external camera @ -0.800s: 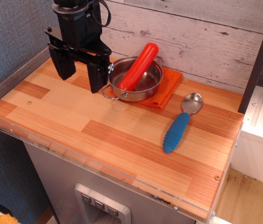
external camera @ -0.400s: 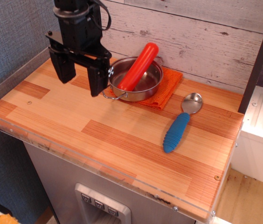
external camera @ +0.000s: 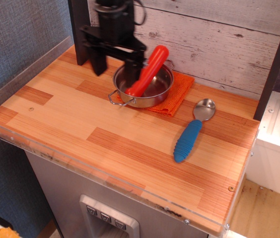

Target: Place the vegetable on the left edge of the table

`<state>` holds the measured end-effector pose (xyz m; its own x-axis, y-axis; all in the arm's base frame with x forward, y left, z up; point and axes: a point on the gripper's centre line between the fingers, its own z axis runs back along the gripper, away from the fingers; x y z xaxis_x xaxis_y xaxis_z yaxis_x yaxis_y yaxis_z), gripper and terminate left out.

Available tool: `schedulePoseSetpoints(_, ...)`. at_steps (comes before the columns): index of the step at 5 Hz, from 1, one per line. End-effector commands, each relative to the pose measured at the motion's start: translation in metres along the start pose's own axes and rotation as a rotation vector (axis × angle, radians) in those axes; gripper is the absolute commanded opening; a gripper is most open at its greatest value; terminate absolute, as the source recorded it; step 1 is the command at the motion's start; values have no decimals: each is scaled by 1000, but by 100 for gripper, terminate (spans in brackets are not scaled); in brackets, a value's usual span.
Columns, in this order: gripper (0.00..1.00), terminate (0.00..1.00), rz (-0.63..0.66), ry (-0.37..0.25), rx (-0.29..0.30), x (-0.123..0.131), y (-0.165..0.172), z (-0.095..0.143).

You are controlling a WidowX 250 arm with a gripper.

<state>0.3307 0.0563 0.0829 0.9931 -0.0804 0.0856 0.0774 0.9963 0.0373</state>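
Observation:
The vegetable (external camera: 149,69) is a glossy red-orange cylinder. It leans tilted in a small steel pot (external camera: 155,92) at the back of the wooden table (external camera: 105,134), its upper end resting over the far rim. My black gripper (external camera: 116,69) hangs open and empty just left of the pot. Its right finger is above the pot's near-left rim, close beside the vegetable's lower half. Its left finger (external camera: 98,62) is over the bare wood.
The pot sits on an orange cloth (external camera: 177,96). A blue-handled spoon (external camera: 192,131) lies right of centre. A clear acrylic rim (external camera: 11,141) runs along the table's left and front edges. A plank wall stands close behind.
My gripper has moved right and toward the back wall, from over the table's back-left area to the pot's left rim beside the vegetable. Nothing else moved.

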Motion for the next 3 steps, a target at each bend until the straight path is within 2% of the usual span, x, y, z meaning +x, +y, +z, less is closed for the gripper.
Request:
schedulePoseSetpoints(1,100,0,4,-60,8,42,-1,-8)
schedulePoseSetpoints(3,100,0,8,-37,10,55,1,-32)
